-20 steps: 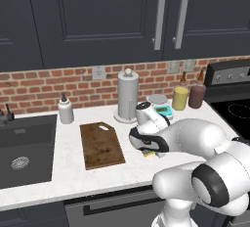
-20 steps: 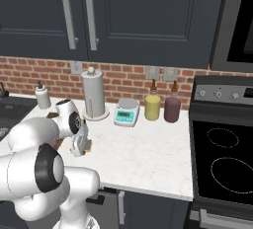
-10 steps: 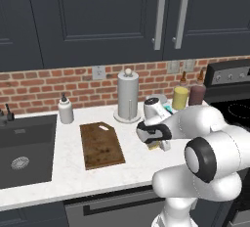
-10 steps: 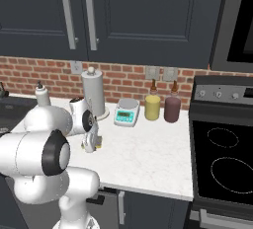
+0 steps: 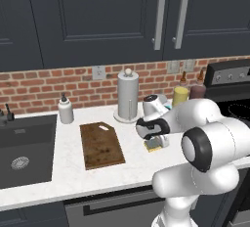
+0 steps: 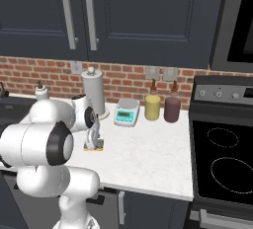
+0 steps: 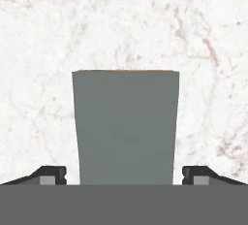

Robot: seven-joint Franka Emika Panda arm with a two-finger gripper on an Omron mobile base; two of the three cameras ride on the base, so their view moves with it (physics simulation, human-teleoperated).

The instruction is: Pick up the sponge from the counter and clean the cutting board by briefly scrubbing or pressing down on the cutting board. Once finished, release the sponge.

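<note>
I read no writing anywhere, and my claw (image 7: 124, 178) hangs with fingers wide on either side of the sponge (image 7: 126, 129), not touching it, on the white worktop (image 5: 136, 165) right of the cutting board (image 5: 100, 146)

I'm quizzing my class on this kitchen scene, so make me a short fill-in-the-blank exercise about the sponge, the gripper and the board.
1. The sponge lies on the ____ counter.
2. The gripper has one fingertip on each ____ of the sponge.
3. The cutting board lies between the sponge and the ____.
4. Nothing lies on the ____.

Missing words: white; side; sink; cutting board
</note>
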